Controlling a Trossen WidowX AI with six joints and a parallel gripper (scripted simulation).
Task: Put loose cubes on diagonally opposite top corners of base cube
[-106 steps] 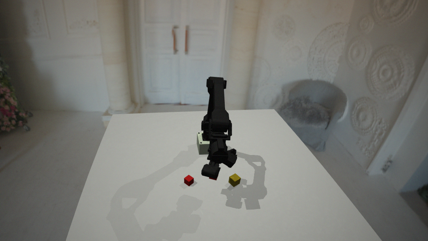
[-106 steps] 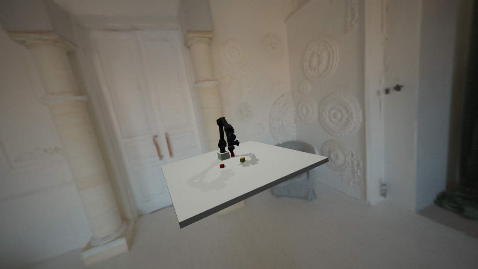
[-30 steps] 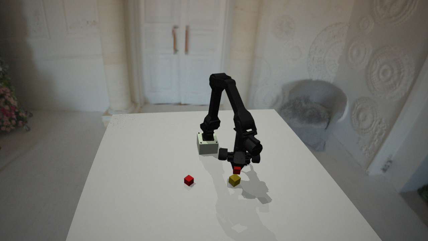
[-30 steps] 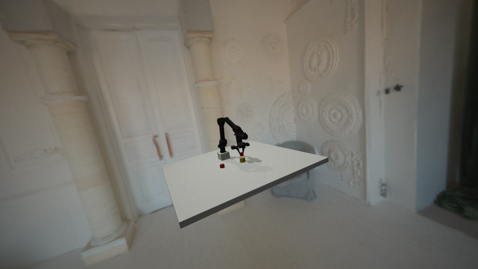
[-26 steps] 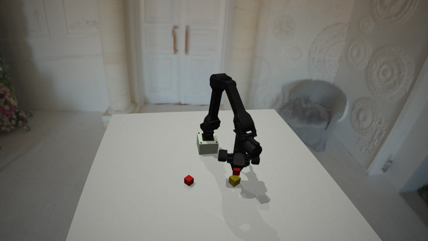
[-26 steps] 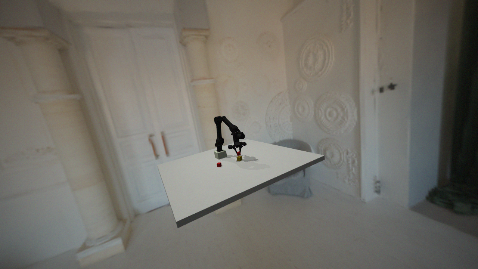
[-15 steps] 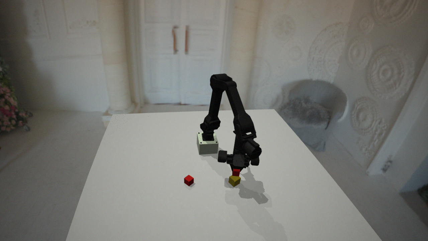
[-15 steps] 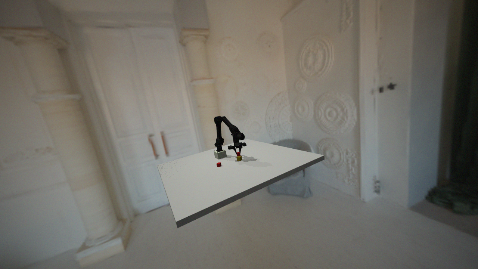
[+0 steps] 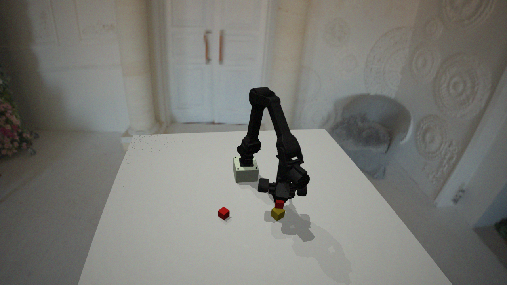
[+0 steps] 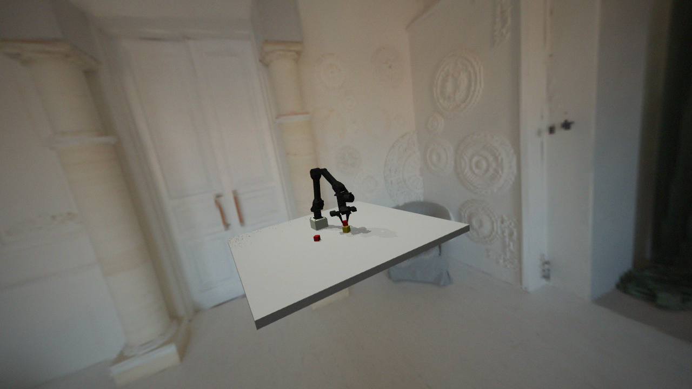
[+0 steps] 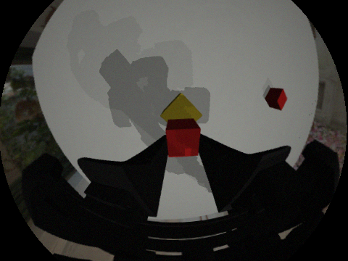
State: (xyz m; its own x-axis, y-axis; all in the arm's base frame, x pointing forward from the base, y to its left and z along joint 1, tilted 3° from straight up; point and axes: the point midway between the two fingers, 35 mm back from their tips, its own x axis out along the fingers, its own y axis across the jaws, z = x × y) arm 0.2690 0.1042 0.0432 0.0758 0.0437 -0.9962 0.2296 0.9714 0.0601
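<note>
With the tool [image 9: 280, 202] [image 10: 345, 222] [image 11: 182, 138], pinches the held red cube [image 9: 279, 204] [image 10: 345, 223] [image 11: 183, 143] from both sides, seemingly level. From left to right in the top view, see first the spare red cube [image 9: 223, 213] [image 10: 317, 237] [image 11: 276, 98], flat on the table [image 9: 159, 247] [image 10: 290, 280] [image 11: 254, 54], well apart from the rest and not yet placed. Farther right, find the yellow base cube [image 9: 277, 214] [image 10: 346, 229] [image 11: 181, 109], turned corner-on to the held one, with the held red cube at or just above the top, toward the far corner. Cannot tell for sure about contact.

Looks like the first placement, near release. Could go wrong by letting go too high, with a drop and a skewed landing as the result. Might shove the yellow base cube by pressing too low or drifting sideways in contact. Could tip off the corner with too much overhang, or crowd out the spare red cube with too little. Might also drag the block askew by opening unevenly or withdrawing before full release.
</note>
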